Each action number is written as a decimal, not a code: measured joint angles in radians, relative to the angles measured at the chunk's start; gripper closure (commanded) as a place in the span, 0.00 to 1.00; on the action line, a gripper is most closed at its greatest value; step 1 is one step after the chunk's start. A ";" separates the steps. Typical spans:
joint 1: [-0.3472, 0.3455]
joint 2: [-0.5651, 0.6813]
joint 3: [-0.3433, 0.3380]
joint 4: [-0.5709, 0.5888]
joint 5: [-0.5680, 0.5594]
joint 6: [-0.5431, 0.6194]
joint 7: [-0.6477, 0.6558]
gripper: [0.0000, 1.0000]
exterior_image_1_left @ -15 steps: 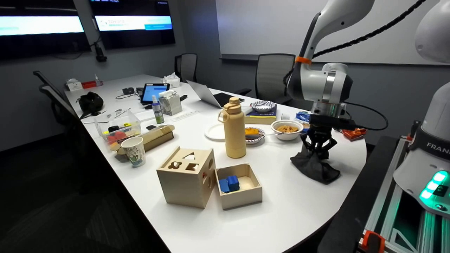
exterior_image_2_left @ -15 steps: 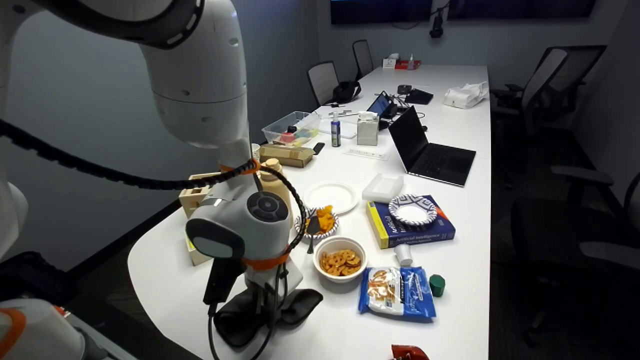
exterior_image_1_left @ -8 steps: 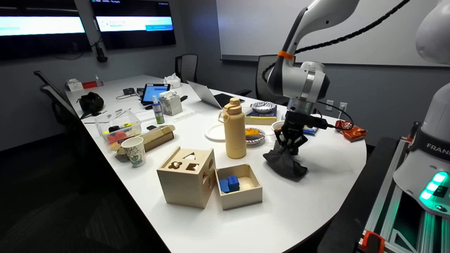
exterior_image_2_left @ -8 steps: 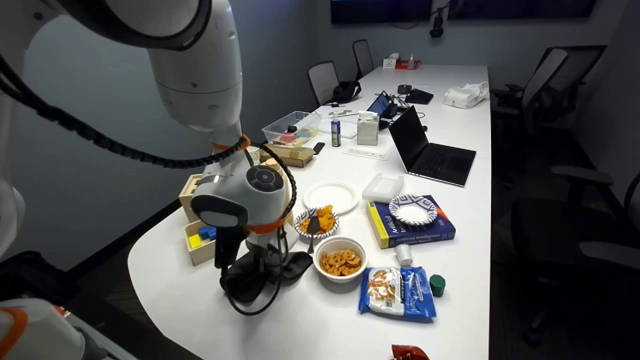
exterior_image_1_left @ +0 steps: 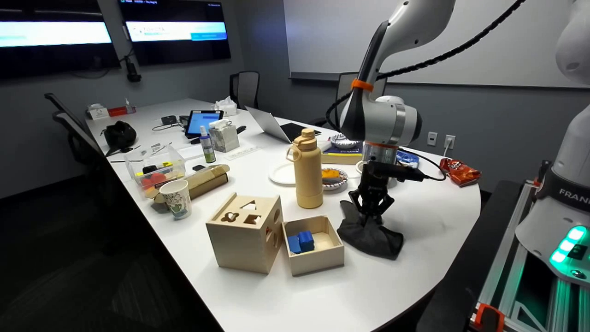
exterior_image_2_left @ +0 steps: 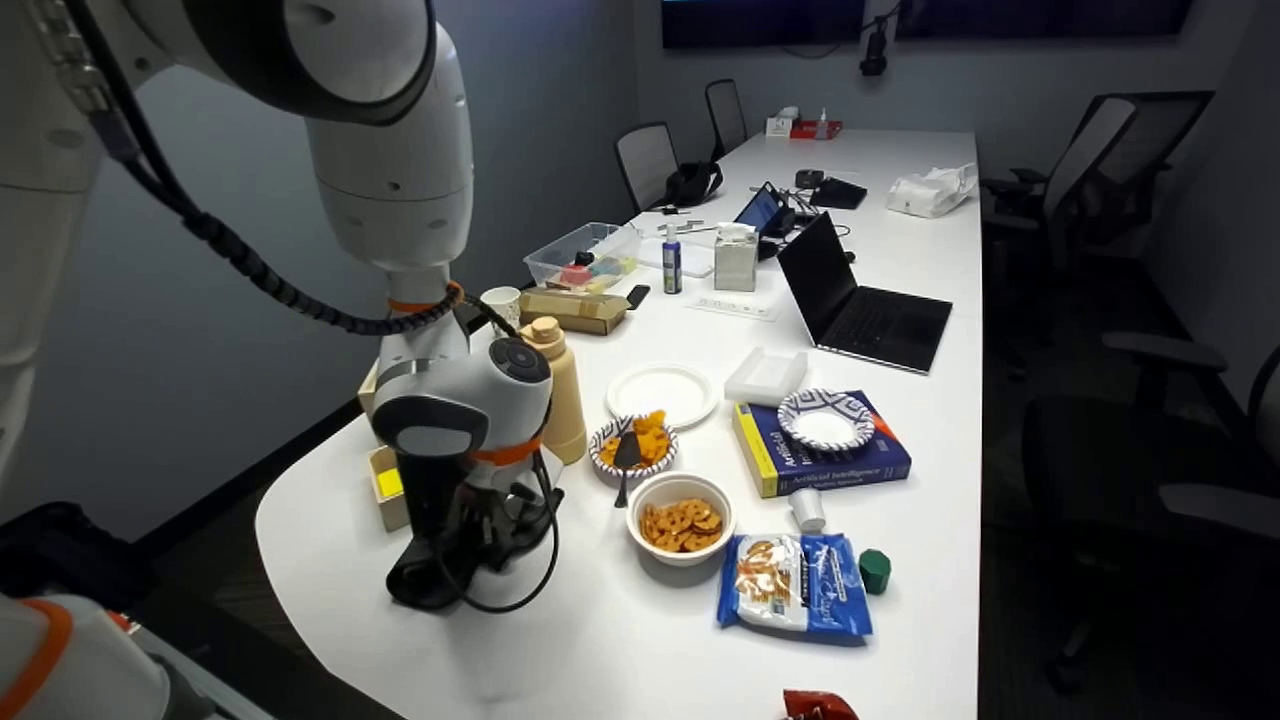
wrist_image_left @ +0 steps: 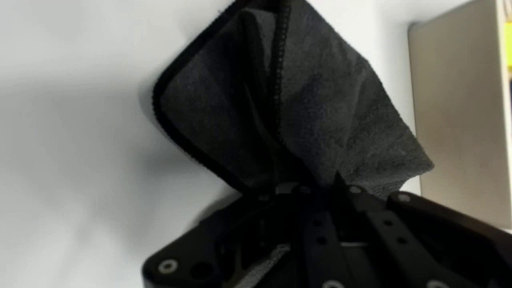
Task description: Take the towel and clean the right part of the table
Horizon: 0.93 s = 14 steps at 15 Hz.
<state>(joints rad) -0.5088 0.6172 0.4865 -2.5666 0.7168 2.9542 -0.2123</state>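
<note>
A dark grey towel [wrist_image_left: 320, 100] is clamped in the black gripper [exterior_image_1_left: 370, 218], whose two fingers are pressed together on the bunched cloth, and its loose corners are spread over the white table [exterior_image_1_left: 286, 304]. In an exterior view, the towel is seen just beside an open-topped wooden box [exterior_image_1_left: 318, 265] in which blue blocks [exterior_image_1_left: 305, 240] are held; whether towel and box touch cannot be told. Near the box, a tan bottle [exterior_image_1_left: 308, 175] and a wooden cube [exterior_image_1_left: 239, 246] with cut-out holes are set.
</note>
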 measured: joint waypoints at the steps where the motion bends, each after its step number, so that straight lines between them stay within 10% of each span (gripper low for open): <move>1: 0.030 -0.002 -0.034 -0.005 -0.019 -0.025 0.012 0.98; 14: 0.086 -0.130 -0.282 -0.099 -0.028 0.088 0.154 0.98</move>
<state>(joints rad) -0.4228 0.4869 0.2044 -2.6655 0.6885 3.0425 -0.0578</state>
